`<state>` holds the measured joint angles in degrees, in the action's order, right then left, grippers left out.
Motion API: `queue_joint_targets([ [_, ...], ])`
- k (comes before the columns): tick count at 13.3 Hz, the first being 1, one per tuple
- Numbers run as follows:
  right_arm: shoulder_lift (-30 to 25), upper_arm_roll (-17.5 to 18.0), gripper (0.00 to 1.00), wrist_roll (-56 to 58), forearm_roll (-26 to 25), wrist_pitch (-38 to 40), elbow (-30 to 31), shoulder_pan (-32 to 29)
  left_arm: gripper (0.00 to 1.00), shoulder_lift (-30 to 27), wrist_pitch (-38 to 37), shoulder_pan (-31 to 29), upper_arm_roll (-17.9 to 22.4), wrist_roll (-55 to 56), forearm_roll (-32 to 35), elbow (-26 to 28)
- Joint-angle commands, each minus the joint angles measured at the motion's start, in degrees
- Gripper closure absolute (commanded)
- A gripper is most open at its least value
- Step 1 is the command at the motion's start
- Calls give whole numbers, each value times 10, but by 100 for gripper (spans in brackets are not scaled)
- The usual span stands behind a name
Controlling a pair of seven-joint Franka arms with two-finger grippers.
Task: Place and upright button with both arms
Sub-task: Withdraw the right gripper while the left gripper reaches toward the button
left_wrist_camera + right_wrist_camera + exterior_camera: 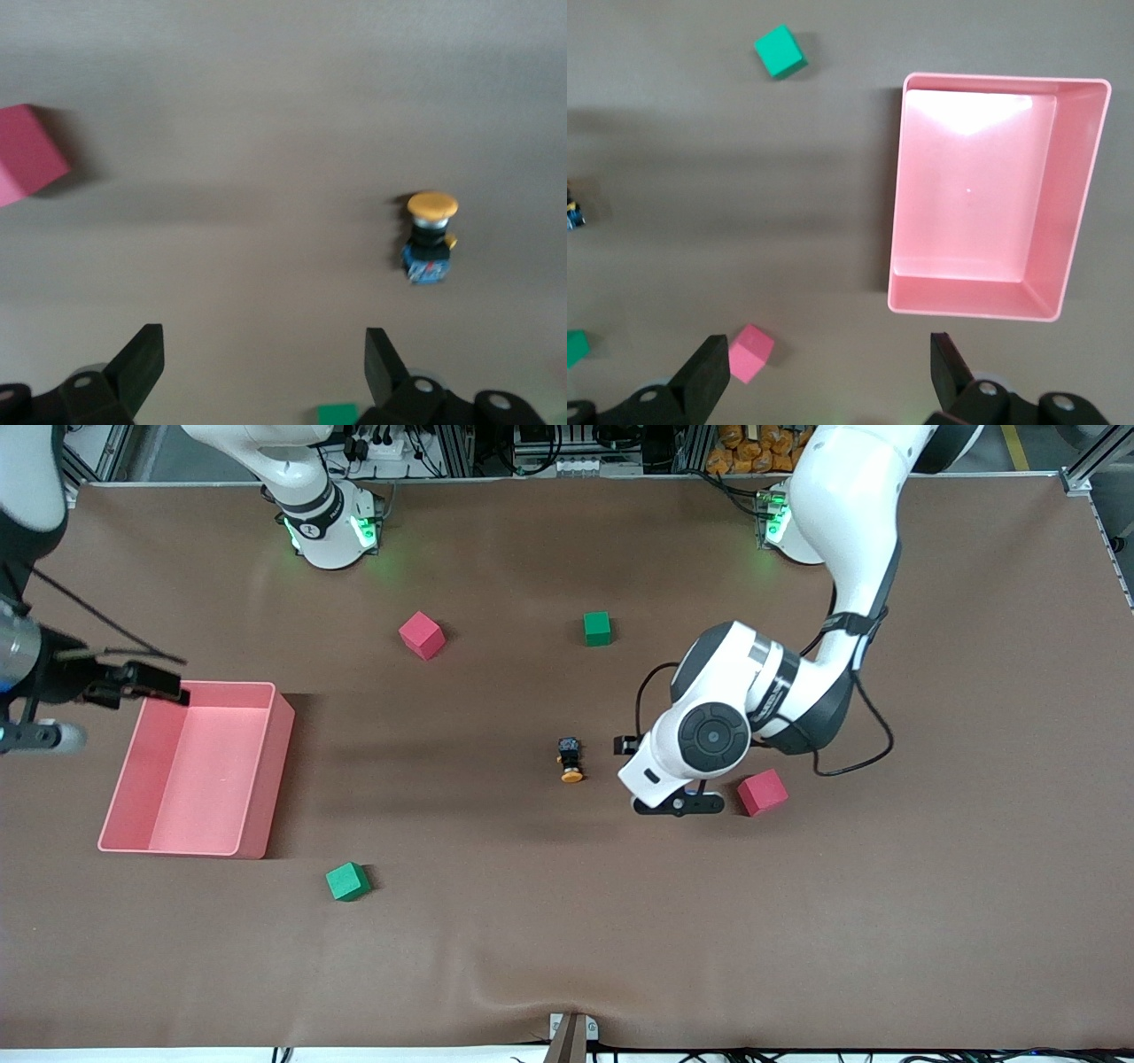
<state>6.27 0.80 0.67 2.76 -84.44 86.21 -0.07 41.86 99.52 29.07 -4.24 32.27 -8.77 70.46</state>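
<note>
The button point(570, 759) lies on its side on the brown table, its orange cap toward the front camera and its black body away from it. The left wrist view shows the button point(431, 239) apart from the fingers. My left gripper point(264, 363) is open and empty over bare table between the button and a red cube point(762, 792). The left arm's wrist point(682, 753) covers most of that gripper in the front view. My right gripper point(151, 682) hangs open and empty, high by the pink bin point(266, 779) rim. In the right wrist view the right gripper point(831, 363) holds nothing.
The pink bin point(1085, 195) stands empty at the right arm's end. A green cube point(347, 881) lies nearer the camera than it. A red cube point(421, 635) and a green cube point(597, 628) lie farther from the camera than the button.
</note>
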Motion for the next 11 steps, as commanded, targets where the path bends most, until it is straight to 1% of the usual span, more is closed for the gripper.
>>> queue_joint_targets([
  [1, -50, 10, 0, 6, -38, -8, 42, 0, 0, 39, 34, 19, 3, 51, -15, -28],
  [3, -51, 5, 0, 55, -40, 6, 23, -5, 0, 50, 52, 53, 15, 64, -14, -28],
  [5, -50, 5, 0, 61, -40, 23, -4, -5, 0, 56, 68, 83, 26, 69, -14, -28],
  [7, -50, 5, 0, 51, -35, 24, -21, -6, 0, 68, 91, 85, 22, 80, -15, -29],
  [10, -50, 2, 0, 35, -21, 20, -24, -4, 0, 79, 110, 96, 20, 82, -18, -29],
  [11, -49, 3, 0, 22, -21, 17, -24, -1, 0, 80, 118, 96, 20, 82, -30, -29],
])
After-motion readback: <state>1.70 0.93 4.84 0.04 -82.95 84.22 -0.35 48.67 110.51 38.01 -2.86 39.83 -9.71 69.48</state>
